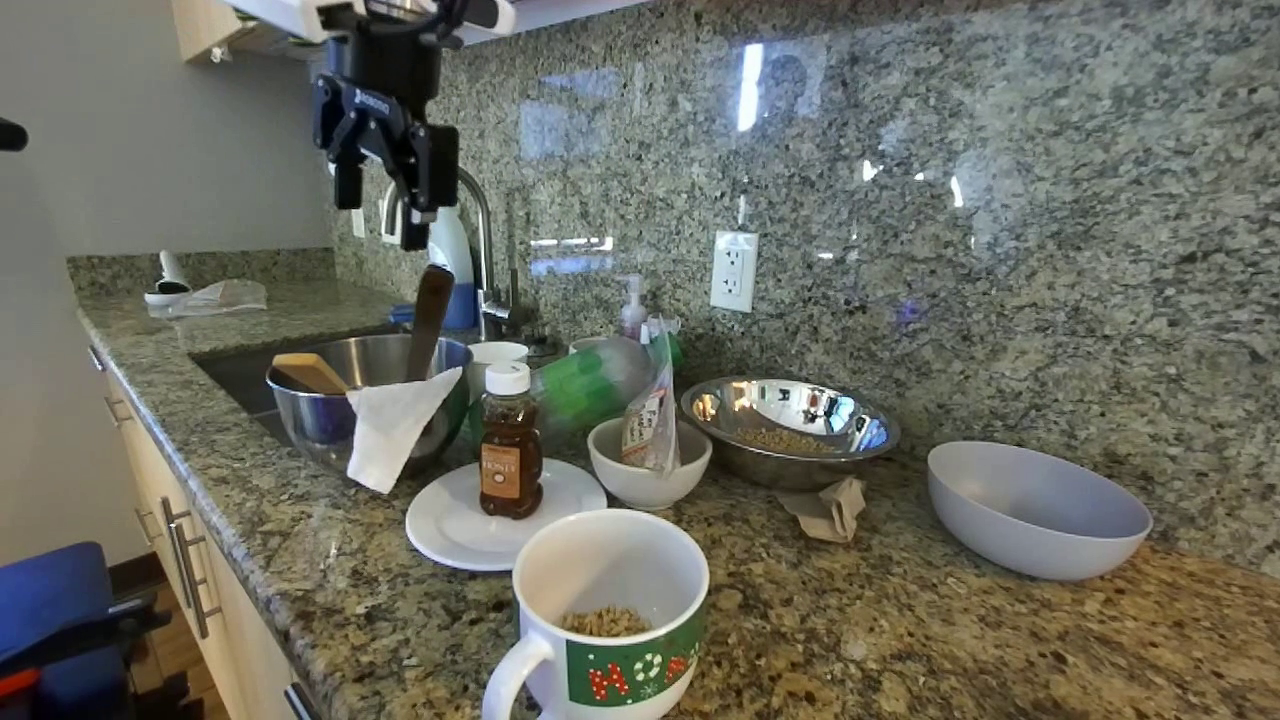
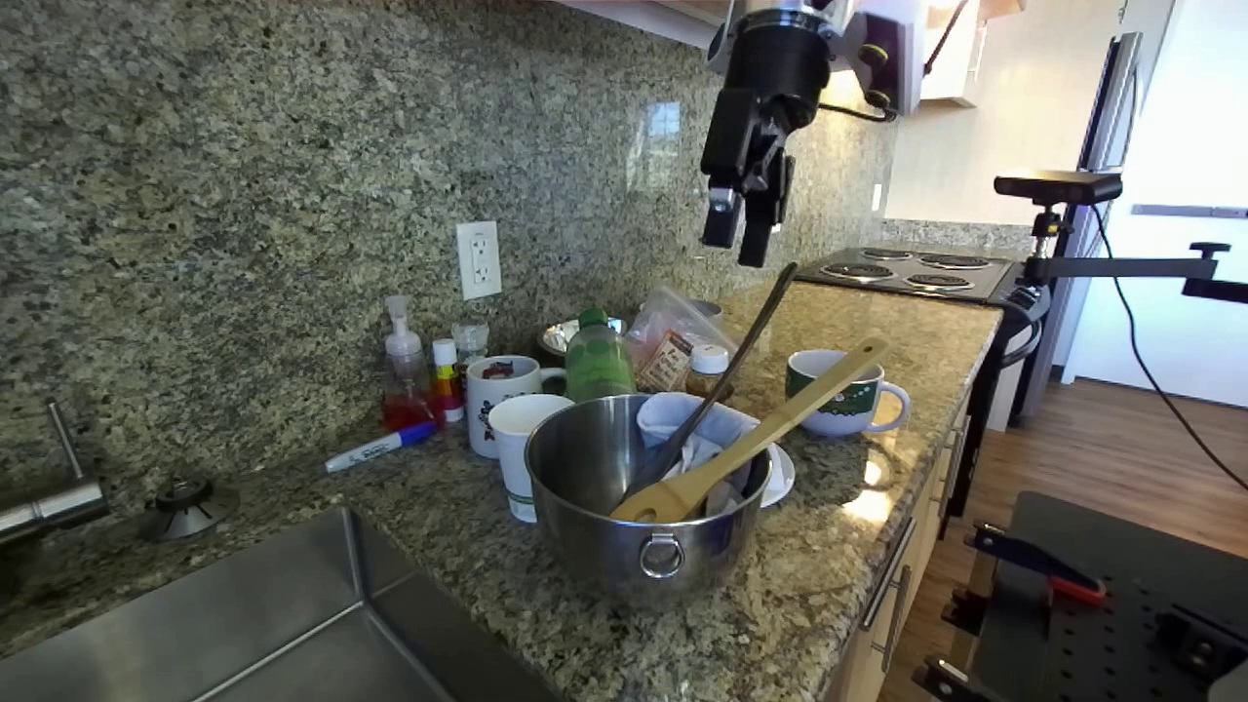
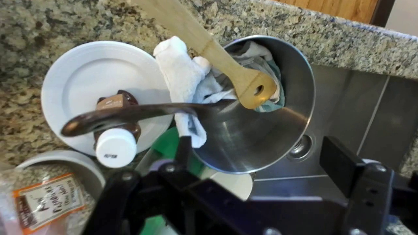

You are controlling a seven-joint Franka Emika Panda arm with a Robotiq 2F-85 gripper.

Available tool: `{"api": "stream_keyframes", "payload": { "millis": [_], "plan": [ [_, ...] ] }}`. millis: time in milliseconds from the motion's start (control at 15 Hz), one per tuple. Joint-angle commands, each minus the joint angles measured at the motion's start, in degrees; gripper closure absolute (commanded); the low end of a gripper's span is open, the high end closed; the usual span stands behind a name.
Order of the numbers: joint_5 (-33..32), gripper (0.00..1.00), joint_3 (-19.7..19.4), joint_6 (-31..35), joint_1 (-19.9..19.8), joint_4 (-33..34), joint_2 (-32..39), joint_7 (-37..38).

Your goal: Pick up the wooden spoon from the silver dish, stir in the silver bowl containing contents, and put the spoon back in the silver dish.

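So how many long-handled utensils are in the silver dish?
2, both leaning out of the silver dish: the wooden spoon and, beside it, a dark-handled utensil whose handle overlaps the white plate in the wrist view. The cloth may hide others.

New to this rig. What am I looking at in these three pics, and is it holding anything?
It's one robot arm that a person steers remotely; it ends in a two-fingered claw, here hanging over a kitchen counter. Two pictures come from cameras outside the robot, placed differently; the close-up looks down from a camera on its wrist, past the claw's own fingers.

Among other items on the counter are a deep silver dish with a cloth over its rim and a dark utensil and wooden spoon leaning in it; a white plate bearing a honey bottle; a green-banded mug with tan bits inside; and a shiny silver bowl with grainy contents.

Nothing is held: in the wrist view the fingers stand wide apart.
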Motion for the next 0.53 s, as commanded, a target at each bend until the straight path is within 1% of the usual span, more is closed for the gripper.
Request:
{"api": "stream_keyframes", "payload": {
  "millis": [0,200,333,400,467],
  "plan": [
    [-6.91,0.00,1.19,-3.20,-4.43,3.16,-1.12,6.35],
    [-12.86,0.00,1.40,-5.98,-6.98,4.39,-1.92,10.57],
    [-15.57,0.00,1.32,-7.04,-8.04,3.86,-2.84,11.81],
    [-13.31,0.00,0.37,-4.95,-6.72,3.90,-1.37,9.28],
    [-14.12,0.00,0.34,-5.34,-7.15,3.90,-1.63,9.80]
  ]
}}
